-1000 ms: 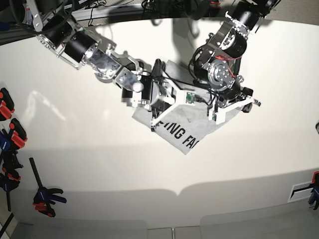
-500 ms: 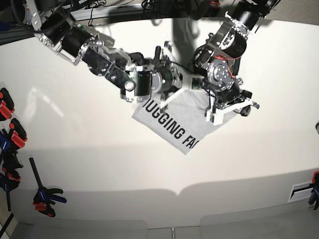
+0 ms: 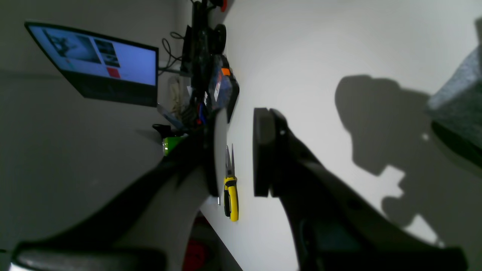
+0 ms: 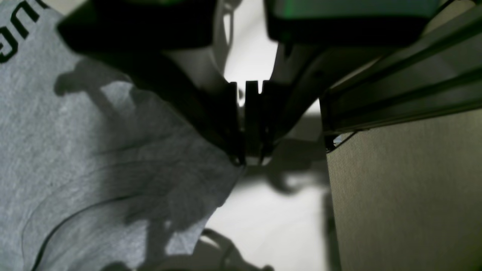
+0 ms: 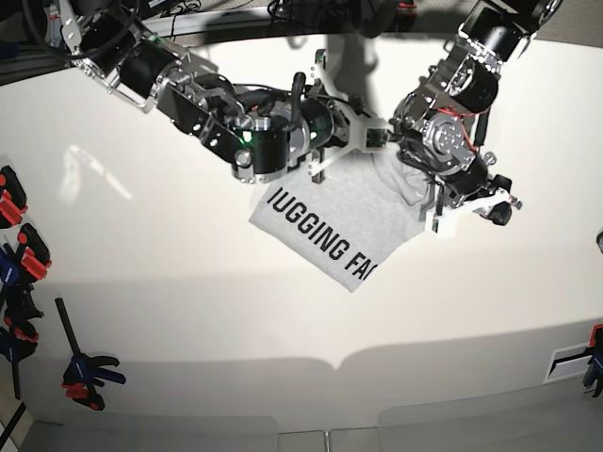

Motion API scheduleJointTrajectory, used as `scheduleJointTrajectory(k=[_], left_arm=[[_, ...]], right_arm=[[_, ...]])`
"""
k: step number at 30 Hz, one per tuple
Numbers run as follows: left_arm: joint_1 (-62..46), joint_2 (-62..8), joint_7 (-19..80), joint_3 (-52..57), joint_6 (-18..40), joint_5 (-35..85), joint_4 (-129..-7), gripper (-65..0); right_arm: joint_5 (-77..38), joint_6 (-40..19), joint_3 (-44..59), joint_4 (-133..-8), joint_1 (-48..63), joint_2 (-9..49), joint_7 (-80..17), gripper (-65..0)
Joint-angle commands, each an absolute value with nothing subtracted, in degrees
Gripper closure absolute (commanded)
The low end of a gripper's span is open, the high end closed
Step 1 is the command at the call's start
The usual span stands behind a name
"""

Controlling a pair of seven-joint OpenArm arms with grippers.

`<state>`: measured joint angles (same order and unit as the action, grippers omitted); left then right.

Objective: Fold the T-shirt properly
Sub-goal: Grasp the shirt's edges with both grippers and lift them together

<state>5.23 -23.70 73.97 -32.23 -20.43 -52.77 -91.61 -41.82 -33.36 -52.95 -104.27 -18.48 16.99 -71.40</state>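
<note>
Light heather-grey cotton T-shirt (image 5: 334, 226) with black block lettering lies on white desk (image 5: 170, 282), already compact folded packet. Right pincer (image 4: 250, 150) nearly pressed together at cloth edge; grip unclear. Left pincer (image 3: 235, 150) mostly shut, empty, beside shirt. Final tidy fold possibly left.

The gray T-shirt (image 5: 344, 221) is lying with its big black letters facing up. In the base view they are reading "UGGING FA", and then the fold is cutting the word off. The right wrist view is showing only bits of letters, too few to read.
</note>
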Motion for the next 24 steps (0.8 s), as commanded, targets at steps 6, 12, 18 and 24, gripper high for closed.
scheduleJointTrajectory(k=[6,12,18,24], left_arm=[[6.35,-24.14,74.0,-31.92,-21.91,-54.39,-92.71,-11.0],[6.37,-24.14,72.2,-31.92,-24.97,-53.49,-92.71,-11.2],[7.35,-23.55,63.37,-31.83,-24.67,-24.75,-92.71,-11.2],[7.44,-16.8,62.04,-31.64,-24.05,-21.37,-98.32,-11.2]], right_arm=[[-42.63,-33.91,-52.64,-105.23,-19.66,16.84,-73.6,-15.6],[-40.47,-35.99,-50.5,-106.54,-20.95,16.82,-66.96,-15.6],[-23.79,-25.58,-37.17,-103.94,-20.45,13.17,-48.8,-15.6],[-22.44,-28.32,-21.63,-89.82,-23.18,3.55,-47.16,-15.4]])
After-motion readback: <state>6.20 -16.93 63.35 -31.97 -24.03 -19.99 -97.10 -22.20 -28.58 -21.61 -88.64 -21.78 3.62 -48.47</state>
